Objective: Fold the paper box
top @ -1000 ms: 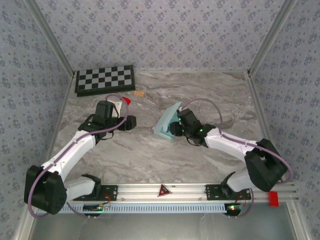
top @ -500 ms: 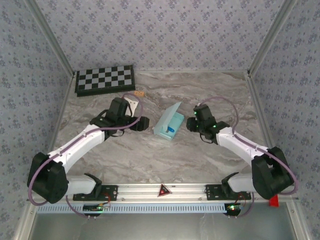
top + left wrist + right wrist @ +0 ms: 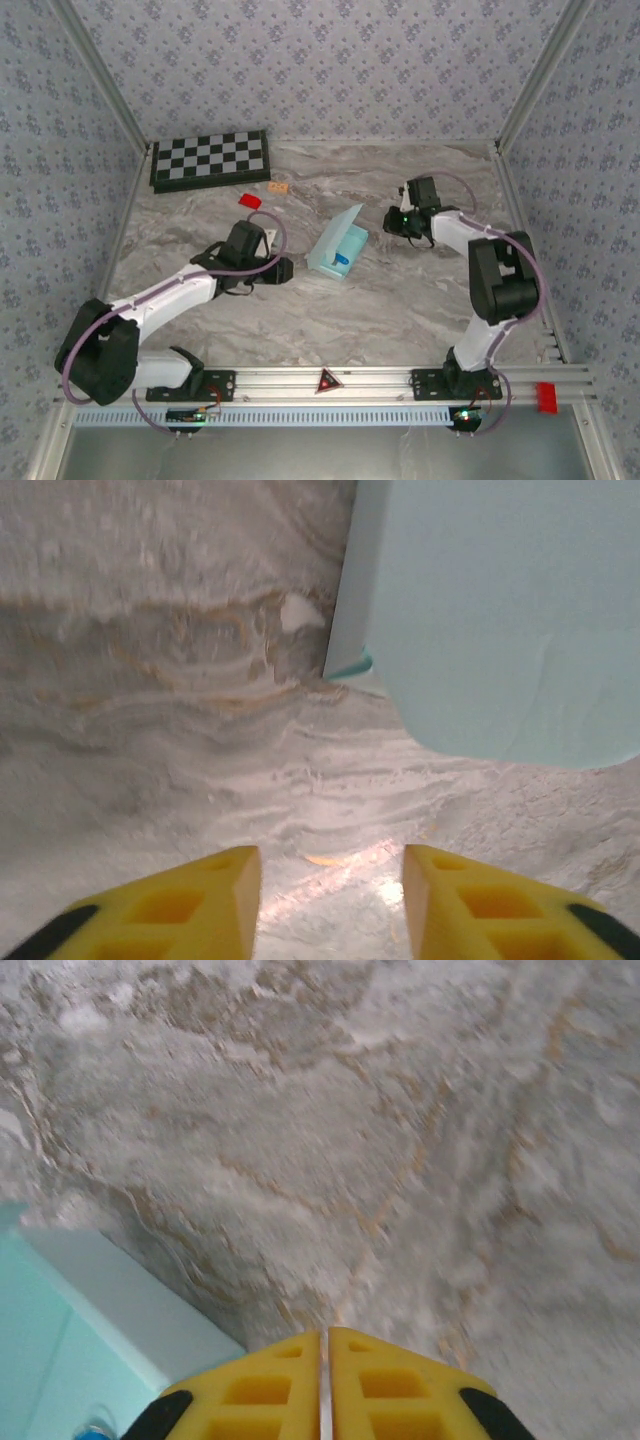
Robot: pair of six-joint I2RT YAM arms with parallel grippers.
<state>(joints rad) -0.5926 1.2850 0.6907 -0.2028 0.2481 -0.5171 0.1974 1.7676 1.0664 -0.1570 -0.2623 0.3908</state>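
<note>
Your paper box (image 3: pixel 337 245) sits near the middle of the marbled table (image 3: pixel 330 320), between your two grippers and free of both. Its lid flap is raised, and a small blue patch shows inside the tray part (too small to tell what it is). Your left gripper (image 3: pixel 283 270) lies low over the table just to the left of the box, apart from it. In the left wrist view its two yellow fingers (image 3: pixel 200 905) stand spread with bare marble between them, gripping nothing, and the pale cyan card rises ahead of them and to the right. Your right gripper (image 3: pixel 392 222) is on the other side, near the box's right edge but not touching it. The right wrist view shows its yellow fingers (image 3: pixel 260 1390) pressed together with only a hairline seam between them and nothing caught there, and a corner of the box shows at the lower left of that view. Toward the far left corner lies the black-and-white checkerboard (image 3: pixel 210 158). A small red block (image 3: pixel 250 201) and a smaller orange piece (image 3: pixel 278 186) lie on the table between it and the box, all well apart from the card.
</note>
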